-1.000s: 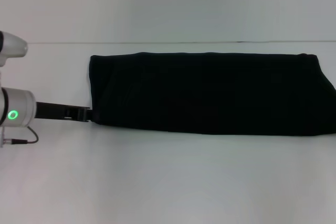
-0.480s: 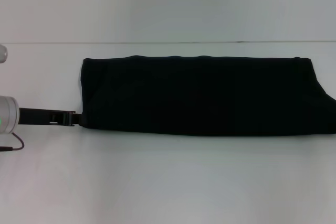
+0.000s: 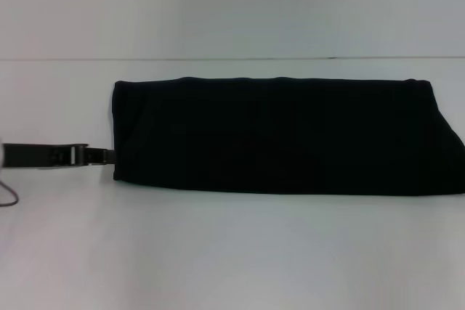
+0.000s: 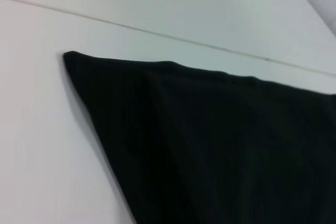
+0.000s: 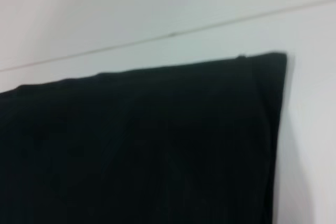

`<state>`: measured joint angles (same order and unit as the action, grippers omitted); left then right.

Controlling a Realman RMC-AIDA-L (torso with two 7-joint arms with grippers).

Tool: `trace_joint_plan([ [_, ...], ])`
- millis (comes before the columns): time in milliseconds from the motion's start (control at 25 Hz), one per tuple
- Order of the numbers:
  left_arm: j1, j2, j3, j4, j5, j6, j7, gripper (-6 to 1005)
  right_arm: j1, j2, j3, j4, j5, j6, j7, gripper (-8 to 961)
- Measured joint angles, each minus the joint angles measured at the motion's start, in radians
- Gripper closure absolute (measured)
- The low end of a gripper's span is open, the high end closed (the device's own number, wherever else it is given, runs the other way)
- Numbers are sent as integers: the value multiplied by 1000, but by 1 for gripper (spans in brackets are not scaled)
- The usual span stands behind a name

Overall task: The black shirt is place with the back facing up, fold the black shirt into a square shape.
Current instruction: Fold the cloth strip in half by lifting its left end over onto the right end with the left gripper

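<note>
— Since a second ago, what has changed?

— Leftward, mostly. The shirt (image 3: 283, 136) has slid to the left on the table (image 3: 232, 252): its left edge sits farther left than it did, and the long band looks a little flatter and more stretched out. The left arm has pulled back too; its silver wrist with the green light has gone out of the head view, and only the dark left gripper (image 3: 107, 156) shows at the picture's left edge.

— Where is the gripper against the cloth?

— Low at the shirt's near left corner, its tip at the edge of the fabric. Both are black, so I cannot tell whether the claw is apart, together or clamped on the cloth.

— And the shirt itself?

— Folded into a long, narrow band lying flat across the middle of the table, running from left of centre to the right border of the head view, where its right end is cut off. Plain black side up. The left wrist view shows its far left corner (image 4: 71, 57) as a point on the white surface; the right wrist view shows the far right corner (image 5: 278, 59).

— The right gripper?

— No picture shows it.
</note>
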<state>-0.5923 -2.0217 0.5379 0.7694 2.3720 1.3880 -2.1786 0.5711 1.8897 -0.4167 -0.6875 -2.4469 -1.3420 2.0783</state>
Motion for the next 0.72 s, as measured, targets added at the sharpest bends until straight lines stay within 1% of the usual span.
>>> trace_joint_plan([
  [80, 16, 3, -26, 20, 0, 45, -25, 832, -7, 7, 21, -45, 2, -38, -1, 779],
  [200, 35, 7, -47, 34, 0, 147, -94, 759, -10, 10, 49, -86, 31, -107, -13, 683],
  [240, 35, 7, -47, 30, 0, 180, -126, 735, -9, 10, 49, -90, 51, -127, -22, 642],
  [360, 17, 8, -34, -15, 0, 218, -224, 647, 5, 10, 45, -81, 88, -152, -52, 517],
  [520, -36, 18, -23, -114, 0, 230, -343, 491, 48, 23, 42, -74, 98, -157, -96, 344],
  [600, -59, 25, -22, -164, 1, 208, -397, 404, 66, 26, 41, -69, 101, -158, -112, 256],
  [720, -69, 29, -22, -207, 1, 149, -466, 259, 85, 27, 41, -58, 106, -158, -138, 200],
])
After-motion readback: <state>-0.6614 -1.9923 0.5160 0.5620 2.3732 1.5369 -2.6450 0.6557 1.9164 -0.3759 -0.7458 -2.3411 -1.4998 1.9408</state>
